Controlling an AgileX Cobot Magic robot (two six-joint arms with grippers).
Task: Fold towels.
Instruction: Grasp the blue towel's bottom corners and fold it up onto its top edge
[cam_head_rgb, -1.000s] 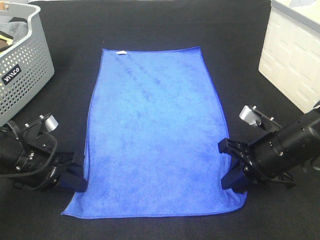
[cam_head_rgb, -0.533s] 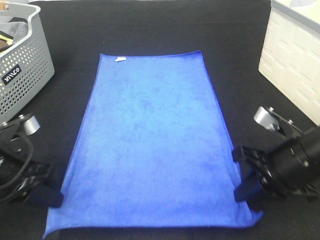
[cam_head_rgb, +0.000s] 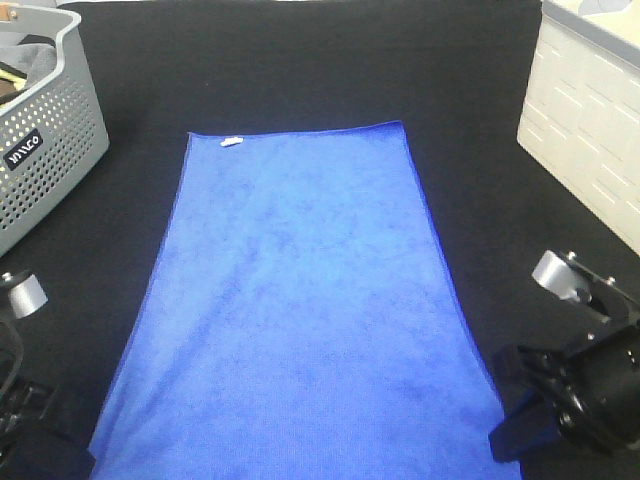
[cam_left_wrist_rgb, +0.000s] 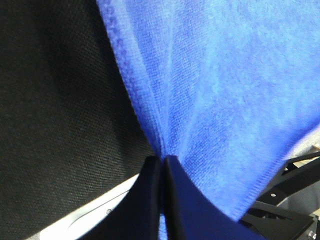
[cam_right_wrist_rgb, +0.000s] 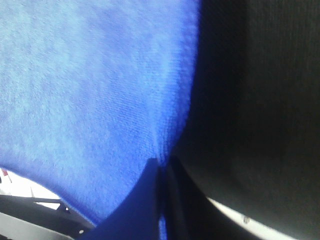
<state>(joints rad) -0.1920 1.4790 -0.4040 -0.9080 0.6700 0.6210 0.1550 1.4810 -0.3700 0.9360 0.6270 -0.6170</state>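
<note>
The royal-blue towel (cam_head_rgb: 300, 300) lies spread flat on the black table, long side running away from me, with its small white tag (cam_head_rgb: 231, 142) at the far edge. My left gripper (cam_head_rgb: 60, 440) is shut on the towel's near left corner at the bottom left of the high view. The left wrist view shows its fingertips (cam_left_wrist_rgb: 162, 165) pinching the hem (cam_left_wrist_rgb: 125, 75). My right gripper (cam_head_rgb: 510, 440) is shut on the near right corner. The right wrist view shows its fingertips (cam_right_wrist_rgb: 162, 167) pinching the towel's edge (cam_right_wrist_rgb: 187, 90).
A perforated grey basket (cam_head_rgb: 45, 130) with a grey cloth inside stands at the far left. A white box (cam_head_rgb: 585, 110) stands at the far right. The black table surface (cam_head_rgb: 300, 60) runs beyond the towel's far edge.
Both grippers have pulled the towel's near corners toward the front edge and outward. The towel has slid toward me and stretched flatter and wider at the near end.
</note>
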